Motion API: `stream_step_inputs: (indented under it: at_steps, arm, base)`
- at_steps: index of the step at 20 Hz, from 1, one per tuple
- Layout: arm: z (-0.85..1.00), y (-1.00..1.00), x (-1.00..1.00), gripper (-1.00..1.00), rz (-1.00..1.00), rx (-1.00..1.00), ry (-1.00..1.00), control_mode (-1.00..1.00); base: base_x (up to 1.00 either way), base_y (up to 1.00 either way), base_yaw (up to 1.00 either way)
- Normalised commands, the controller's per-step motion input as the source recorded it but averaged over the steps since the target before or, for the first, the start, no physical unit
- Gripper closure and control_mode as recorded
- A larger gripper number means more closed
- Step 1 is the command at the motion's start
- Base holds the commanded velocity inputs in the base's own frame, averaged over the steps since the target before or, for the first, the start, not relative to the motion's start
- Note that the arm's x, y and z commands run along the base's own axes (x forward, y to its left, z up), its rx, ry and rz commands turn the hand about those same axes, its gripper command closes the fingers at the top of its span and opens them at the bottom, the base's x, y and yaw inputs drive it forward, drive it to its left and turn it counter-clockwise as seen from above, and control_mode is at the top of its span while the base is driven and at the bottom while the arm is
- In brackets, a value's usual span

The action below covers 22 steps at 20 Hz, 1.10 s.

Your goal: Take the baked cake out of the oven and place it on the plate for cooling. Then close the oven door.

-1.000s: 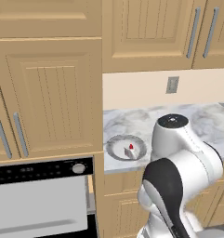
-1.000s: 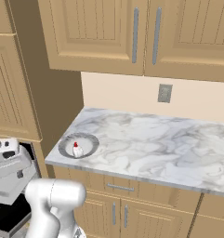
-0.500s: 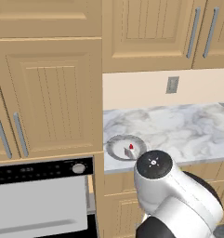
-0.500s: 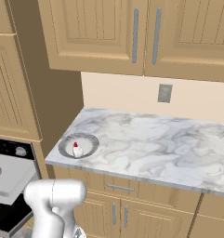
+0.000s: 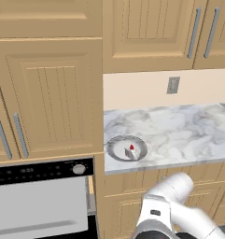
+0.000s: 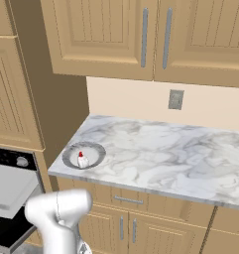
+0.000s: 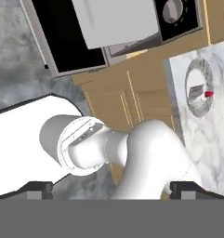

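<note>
Beside oven (image 5: 39, 175), plate (image 5: 116, 148), cake (image 5: 130, 151), counter (image 5: 188, 135)

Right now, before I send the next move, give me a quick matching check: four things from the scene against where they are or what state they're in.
Things:
1. baked cake
2. plate
3. oven door
4. end effector

Place or state:
A. hanging open, grey inner face showing
B. on the marble counter near its left end
C. resting on the plate
D. open, holding nothing

Pairs: 1-C, 2-B, 3-A, 4-D
</note>
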Motion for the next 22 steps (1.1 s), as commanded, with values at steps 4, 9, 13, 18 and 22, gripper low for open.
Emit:
stream_step_inputs:
  at_steps: [4, 9, 13, 18, 22]
  arm:
    - [-0.92, -0.01, -0.05, -1.00, 0.20, 0.00, -0.28, -1.00]
    - [-0.95, 0.03, 0.00, -1.00, 0.12, -0.04, -0.10, -1.00]
    - [-0.94, 0.09, 0.11, -1.00, 0.08, -0.05, -0.01, -1.00]
    - [-0.79, 0.06, 0.33, -1.00, 0.02, 0.00, 0.00, -1.00]
    - [-0.70, 0.06, 0.38, -1.00, 0.00, 0.00, -0.02, -1.00]
  base:
    - [0.00, 0.00, 0.00]
    - [0.00, 0.00, 0.00]
    - [0.00, 0.00, 0.00]
    - [0.00, 0.00, 0.00]
    - [0.00, 0.00, 0.00]
